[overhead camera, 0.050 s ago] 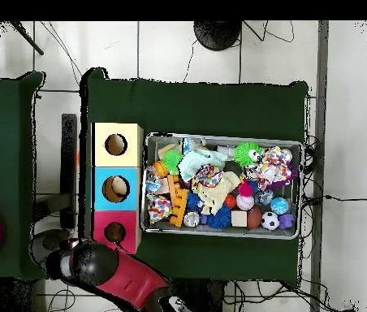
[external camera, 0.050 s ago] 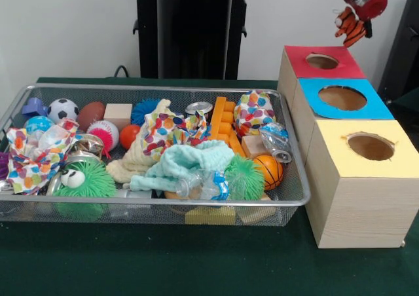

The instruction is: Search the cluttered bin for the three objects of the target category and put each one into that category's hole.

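Delivery step in hand. The gripper (external camera, 0.050 s ago: 357, 18) hangs above and slightly behind the red box (external camera, 0.050 s ago: 347, 65), closed on a small striped tiger toy (external camera, 0.050 s ago: 349, 26) that dangles from it, clear of the box. The arm's head (overhead camera, 0.050 s ago: 89, 262) sits just beside the red box in the overhead view. The next move, by my judgement, calls for centring the toy over the red box's hole (external camera, 0.050 s ago: 322, 61) (it now hangs off to one side), lowering, then releasing. The wire bin (external camera, 0.050 s ago: 291, 198) remains crowded with balls, cloths and blocks; other animal toys cannot be identified with certainty.
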Action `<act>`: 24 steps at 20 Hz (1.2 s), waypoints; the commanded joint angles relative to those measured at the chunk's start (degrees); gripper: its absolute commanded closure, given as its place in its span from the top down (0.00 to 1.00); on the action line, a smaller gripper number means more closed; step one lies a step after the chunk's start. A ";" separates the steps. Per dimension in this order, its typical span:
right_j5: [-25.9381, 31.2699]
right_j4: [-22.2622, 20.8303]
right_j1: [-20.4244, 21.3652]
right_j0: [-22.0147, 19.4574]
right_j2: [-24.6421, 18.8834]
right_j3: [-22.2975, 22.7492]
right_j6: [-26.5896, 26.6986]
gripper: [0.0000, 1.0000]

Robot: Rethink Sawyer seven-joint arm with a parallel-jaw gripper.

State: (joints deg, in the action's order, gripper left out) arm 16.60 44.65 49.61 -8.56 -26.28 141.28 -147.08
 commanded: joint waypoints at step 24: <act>-11.84 -11.80 -11.15 -4.86 1.89 -2.62 -6.20 0.00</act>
State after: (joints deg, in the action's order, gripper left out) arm 10.04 33.84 41.95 -11.48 -25.87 141.57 -147.08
